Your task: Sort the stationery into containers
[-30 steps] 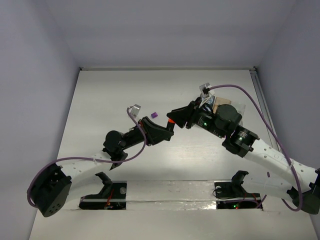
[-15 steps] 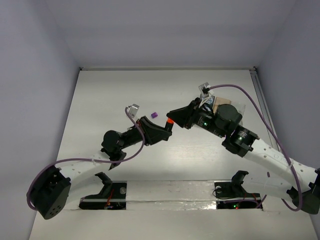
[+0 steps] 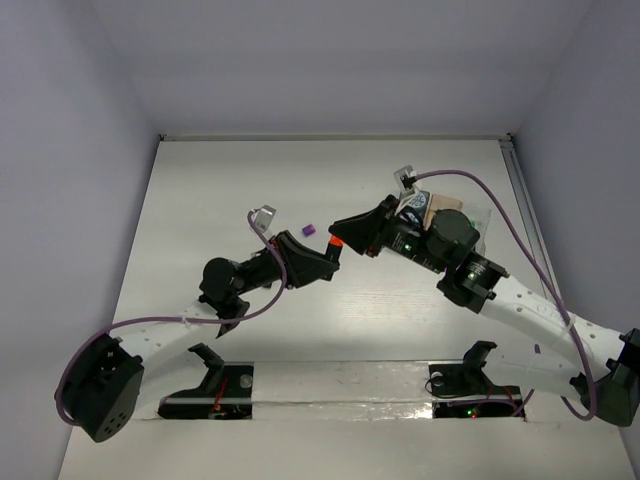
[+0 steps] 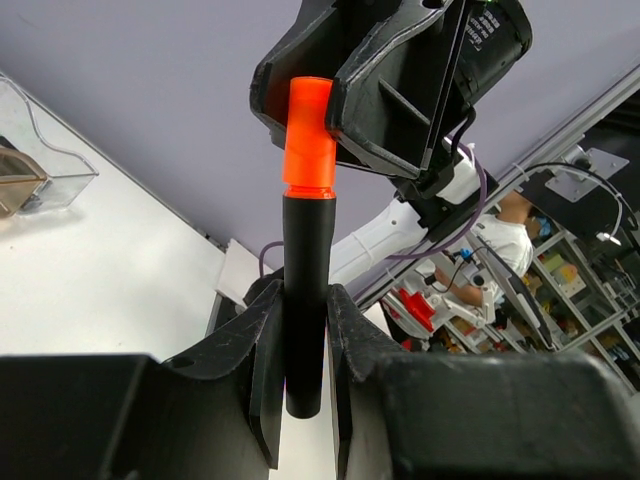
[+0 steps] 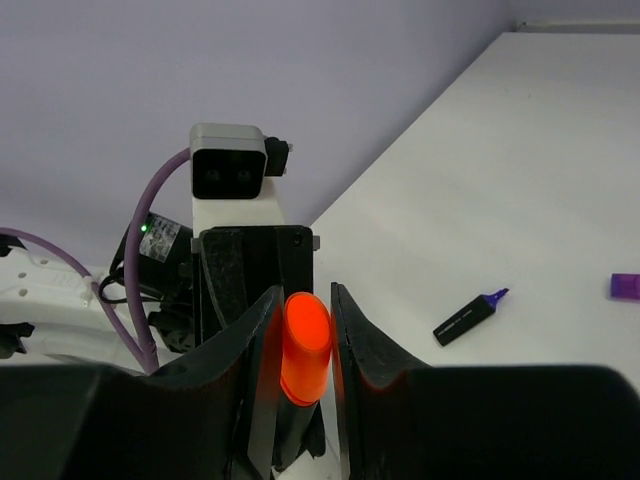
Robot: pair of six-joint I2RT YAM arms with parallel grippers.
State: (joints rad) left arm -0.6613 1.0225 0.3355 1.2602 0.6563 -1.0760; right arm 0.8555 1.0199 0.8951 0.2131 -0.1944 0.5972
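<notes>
A black-bodied highlighter (image 4: 305,300) with an orange cap (image 4: 310,140) stands upright in my left gripper (image 4: 303,330), which is shut on its body. My right gripper (image 5: 305,320) faces it from the other side, its jaws shut on the orange cap (image 5: 305,345). From above, the two grippers meet over the table's middle at the orange cap (image 3: 336,243). An uncapped purple highlighter (image 5: 470,318) lies on the table, with a loose purple cap (image 5: 625,286) beyond it. The clear box (image 3: 445,212) sits behind my right wrist. The dark grey holder is out of view.
The purple cap (image 3: 308,229) lies just behind my left gripper (image 3: 318,258). The clear box (image 4: 40,170) shows at the left edge of the left wrist view. White walls close off the table's back and sides.
My right gripper's jaws have closed onto the orange cap. Both arms have shifted slightly left, with the highlighter still held by the left gripper.
</notes>
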